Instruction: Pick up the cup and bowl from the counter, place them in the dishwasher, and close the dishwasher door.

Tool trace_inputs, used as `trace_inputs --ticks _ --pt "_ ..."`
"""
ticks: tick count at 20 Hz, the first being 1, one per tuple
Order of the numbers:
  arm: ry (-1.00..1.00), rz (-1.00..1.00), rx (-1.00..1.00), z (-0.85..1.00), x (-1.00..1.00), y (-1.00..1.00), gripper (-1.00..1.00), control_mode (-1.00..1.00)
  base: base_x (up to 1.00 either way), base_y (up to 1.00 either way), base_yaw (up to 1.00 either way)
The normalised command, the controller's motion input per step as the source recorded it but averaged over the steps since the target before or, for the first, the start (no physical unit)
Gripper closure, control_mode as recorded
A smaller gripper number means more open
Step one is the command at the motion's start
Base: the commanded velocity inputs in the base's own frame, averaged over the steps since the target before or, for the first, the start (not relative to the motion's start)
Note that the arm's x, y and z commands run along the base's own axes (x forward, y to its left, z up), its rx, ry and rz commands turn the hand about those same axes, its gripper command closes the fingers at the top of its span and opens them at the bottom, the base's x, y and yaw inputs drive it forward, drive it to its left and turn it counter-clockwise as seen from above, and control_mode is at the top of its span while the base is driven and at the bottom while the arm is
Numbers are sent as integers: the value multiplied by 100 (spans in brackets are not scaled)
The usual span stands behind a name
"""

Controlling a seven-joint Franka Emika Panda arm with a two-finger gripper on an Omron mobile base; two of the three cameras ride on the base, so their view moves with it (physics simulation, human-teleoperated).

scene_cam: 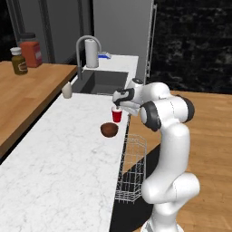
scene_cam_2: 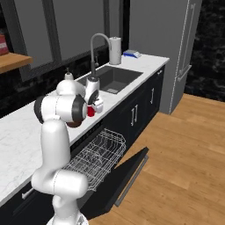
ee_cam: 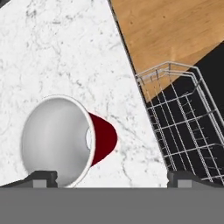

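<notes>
The red cup (scene_cam: 117, 115) stands upright on the white marble bench (scene_cam: 59, 158), close to its front edge, with the dark brown bowl (scene_cam: 109, 129) just beside it on the same edge. The pincer (scene_cam: 118, 105) hangs right above the cup, its jaws spread wide and holding nothing. Below the bench edge, the dishwasher's white wire rack (scene_cam_2: 94, 156) is pulled out over the black dishwasher door (scene_cam_2: 127, 173), which lies folded down open.
</notes>
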Motion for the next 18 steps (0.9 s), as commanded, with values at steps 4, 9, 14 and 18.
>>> trace_inputs --ticks 4,9,14,18 --pt "0 0 1 -18 31 0 -100 -100 0 0 0" --pt "0 0 1 -23 29 0 -100 -100 0 0 0" --pt "0 0 1 -27 9 0 -100 -100 0 0 0" --pt "0 0 0 -35 0 0 -100 -100 0 0 0"
